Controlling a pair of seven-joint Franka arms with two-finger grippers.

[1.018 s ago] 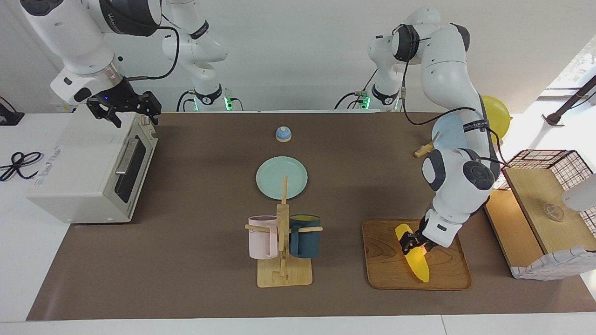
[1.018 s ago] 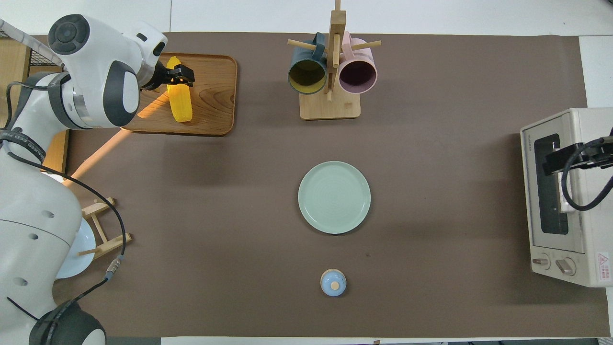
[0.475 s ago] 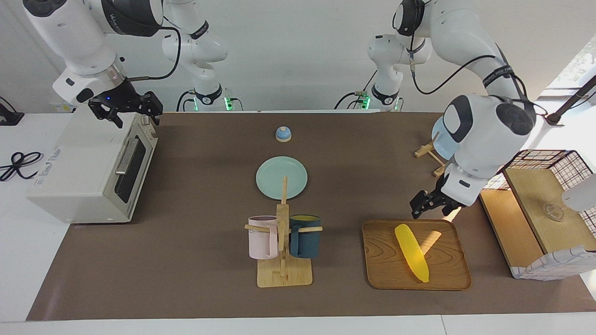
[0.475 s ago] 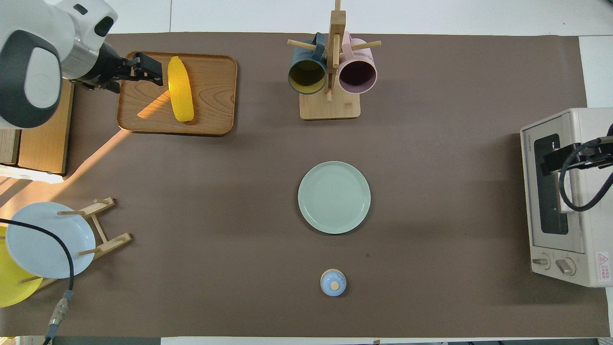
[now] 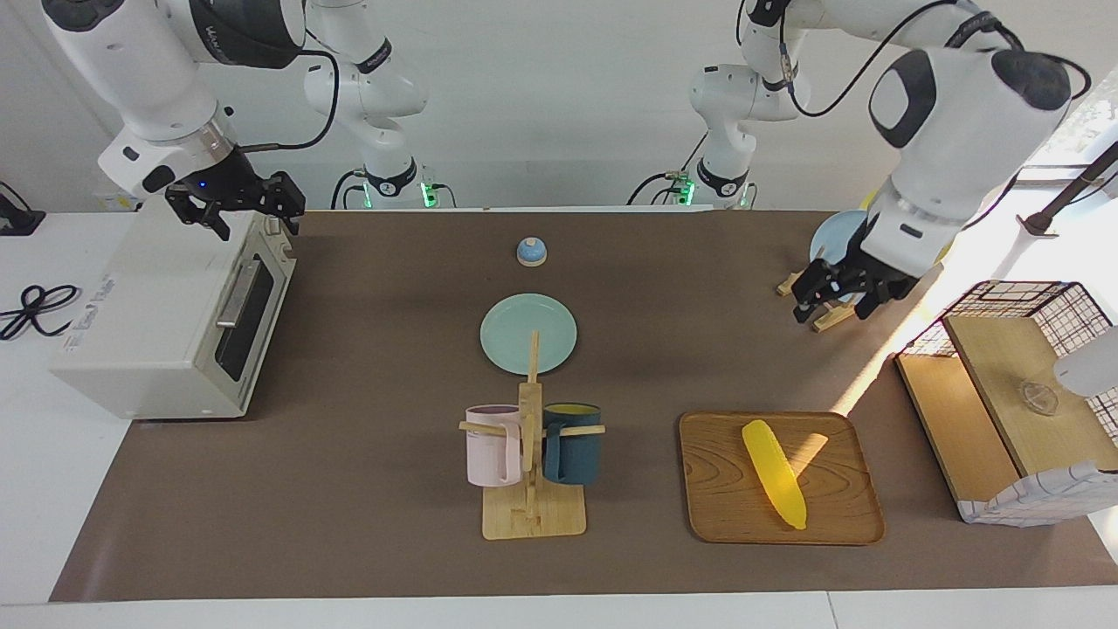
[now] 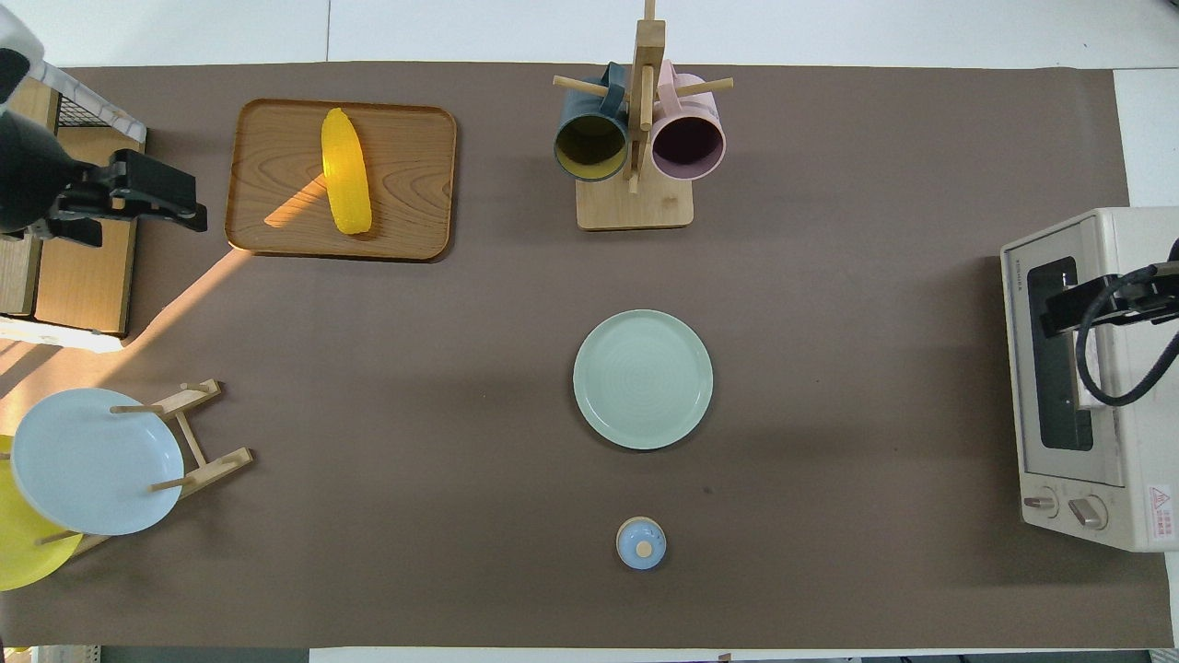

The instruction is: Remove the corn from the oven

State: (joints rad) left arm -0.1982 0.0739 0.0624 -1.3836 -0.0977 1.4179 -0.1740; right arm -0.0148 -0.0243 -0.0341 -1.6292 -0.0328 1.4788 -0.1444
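Corn lies released on the wooden tray, well apart from your shut oven. Left pincer hangs open, empty; right pincer open over the oven.

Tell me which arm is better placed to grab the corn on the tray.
Left. The left gripper hangs open above the table near the tray, where the corn lies free. The right gripper is open too, but over the oven at the right arm's end of the table.
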